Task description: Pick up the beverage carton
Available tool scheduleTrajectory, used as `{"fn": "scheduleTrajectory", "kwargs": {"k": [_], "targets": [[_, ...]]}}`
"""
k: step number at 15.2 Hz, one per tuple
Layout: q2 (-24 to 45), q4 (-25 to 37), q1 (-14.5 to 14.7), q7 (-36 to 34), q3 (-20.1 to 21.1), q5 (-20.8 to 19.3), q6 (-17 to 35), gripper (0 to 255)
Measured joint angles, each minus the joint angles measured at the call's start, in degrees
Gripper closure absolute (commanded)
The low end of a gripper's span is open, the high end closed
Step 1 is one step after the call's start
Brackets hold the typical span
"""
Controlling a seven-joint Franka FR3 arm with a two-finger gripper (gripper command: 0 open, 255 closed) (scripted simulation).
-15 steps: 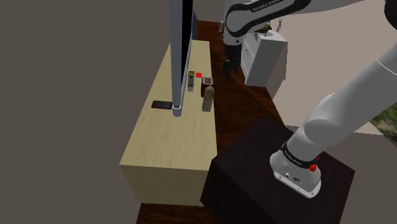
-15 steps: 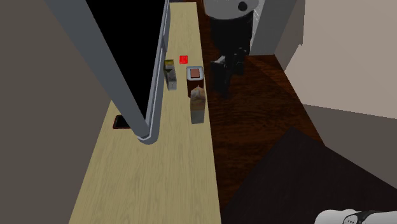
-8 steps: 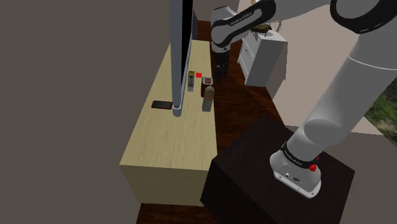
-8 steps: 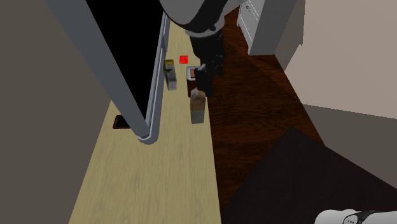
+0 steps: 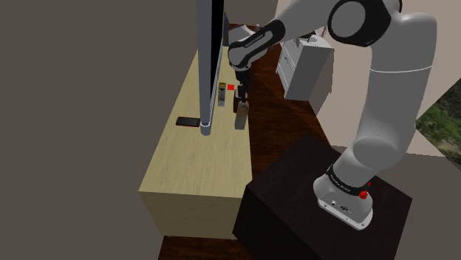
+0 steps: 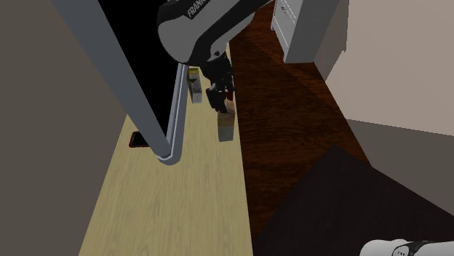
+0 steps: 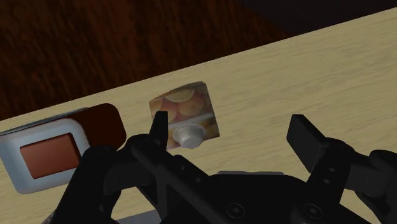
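While jaws hang spread above carton (image 7: pixel 184 114), nothing gripped yet. Carton upright at worktop (image 5: pixel 199 162) edge, shoulder view's right, just near of dark brown canister, off-centre toward one jaw. Left for you: centre, descend, pinch, lift.

The pale wood bench (image 5: pixel 199 166) carries a carton (image 5: pixel 240 117) near its edge, a black phone (image 5: pixel 188 122), a grey post (image 5: pixel 205 111), a small box (image 6: pixel 194 87) and a dark brown canister.
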State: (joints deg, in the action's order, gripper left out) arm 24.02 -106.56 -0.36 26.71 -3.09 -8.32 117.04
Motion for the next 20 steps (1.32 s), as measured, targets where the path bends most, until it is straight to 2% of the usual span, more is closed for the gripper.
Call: {"fn": "scheduleTrajectory", "kwargs": {"k": [5,13,14,20], "targets": [[10.39,9.76,-0.03,3.50,0.32,-1.68,0.16,0],[15.39,11.42,-0.17,3.47,0.29,-2.02,3.44,0],[15.46,11.39,-0.18,3.46,0.28,-2.03,3.54,255],[15.55,11.53,-0.16,3.45,0.30,-2.02,3.60,255]]}}
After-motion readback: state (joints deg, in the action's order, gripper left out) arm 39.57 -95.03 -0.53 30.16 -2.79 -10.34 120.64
